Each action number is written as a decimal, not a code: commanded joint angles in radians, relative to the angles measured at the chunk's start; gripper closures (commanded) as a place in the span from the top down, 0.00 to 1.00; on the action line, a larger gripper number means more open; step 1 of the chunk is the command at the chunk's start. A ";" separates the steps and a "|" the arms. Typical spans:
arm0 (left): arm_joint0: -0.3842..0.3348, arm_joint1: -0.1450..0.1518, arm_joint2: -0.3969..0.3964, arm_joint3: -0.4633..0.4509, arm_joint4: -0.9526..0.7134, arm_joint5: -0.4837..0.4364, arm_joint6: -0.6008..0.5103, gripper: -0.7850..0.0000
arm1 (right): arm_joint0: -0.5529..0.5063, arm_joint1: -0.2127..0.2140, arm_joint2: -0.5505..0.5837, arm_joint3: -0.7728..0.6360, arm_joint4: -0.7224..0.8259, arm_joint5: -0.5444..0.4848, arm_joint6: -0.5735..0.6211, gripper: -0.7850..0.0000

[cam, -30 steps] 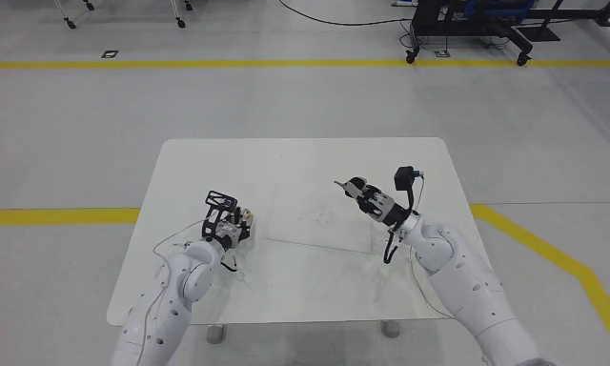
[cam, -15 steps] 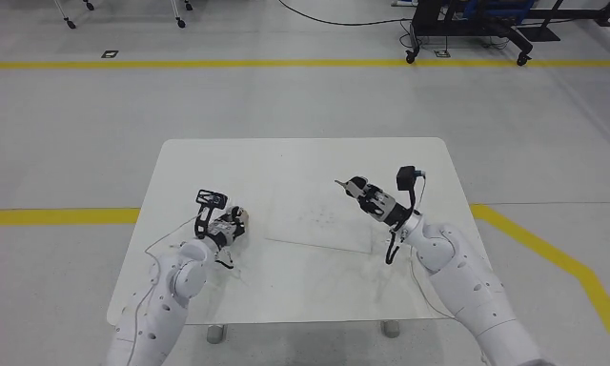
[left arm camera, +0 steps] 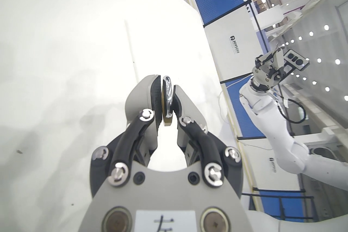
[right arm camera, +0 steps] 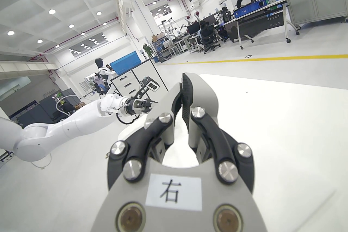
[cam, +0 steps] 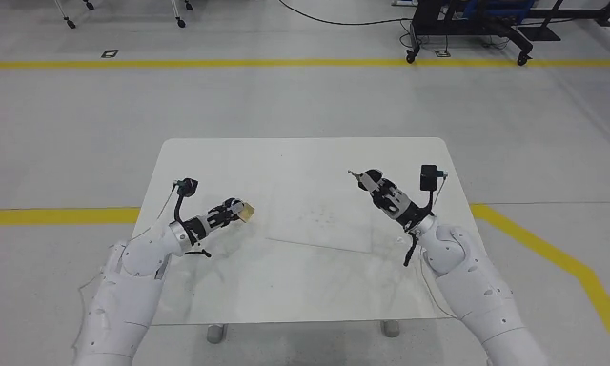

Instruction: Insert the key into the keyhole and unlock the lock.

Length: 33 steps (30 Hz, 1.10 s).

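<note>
Left gripper [left arm camera: 165, 86]: fingers closed tight on the lock [left arm camera: 166, 101], pads flat against its two faces. The lock is brass-coloured with a silver round piece on its end, held edge-on between the pads. From above it sits over the left part of the table [cam: 305, 166], sticking out past the fingertips toward the middle. Contact with the table surface: none.

Right gripper [right arm camera: 182, 83]: fingers pressed together, only a thin slit between the ribbed pads. It holds the key [cam: 354, 174]; from above, a thin metal tip pokes out beyond the fingertips, over the right part of the table. The key itself cannot be made out between the pads in the wrist view.

Key and lock are well apart, with the middle of the table between them, each gripper pointing roughly toward the other.

Writing: white sticker [left arm camera: 165, 220] with one black character on the left gripper's body; second sticker [right arm camera: 174, 191], same kind, on the right one. Blue-and-white panels [left arm camera: 236, 45] beyond the table carry small printed logos.
</note>
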 commanded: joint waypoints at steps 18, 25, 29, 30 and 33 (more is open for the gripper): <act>-0.391 -0.052 0.068 0.574 -0.841 0.599 -0.542 0.00 | 0.107 -0.064 -0.117 0.004 0.139 0.276 -0.088 0.00; -0.565 -0.105 0.158 0.772 -0.889 0.602 -0.595 0.00 | 0.207 -0.084 -0.131 0.081 0.322 0.277 0.020 0.00; -0.565 -0.105 0.158 0.772 -0.889 0.602 -0.595 0.00 | 0.207 -0.084 -0.131 0.081 0.322 0.277 0.020 0.00; -0.565 -0.105 0.158 0.772 -0.889 0.602 -0.595 0.00 | 0.207 -0.084 -0.131 0.081 0.322 0.277 0.020 0.00; -0.565 -0.105 0.158 0.772 -0.889 0.602 -0.595 0.00 | 0.207 -0.084 -0.131 0.081 0.322 0.277 0.020 0.00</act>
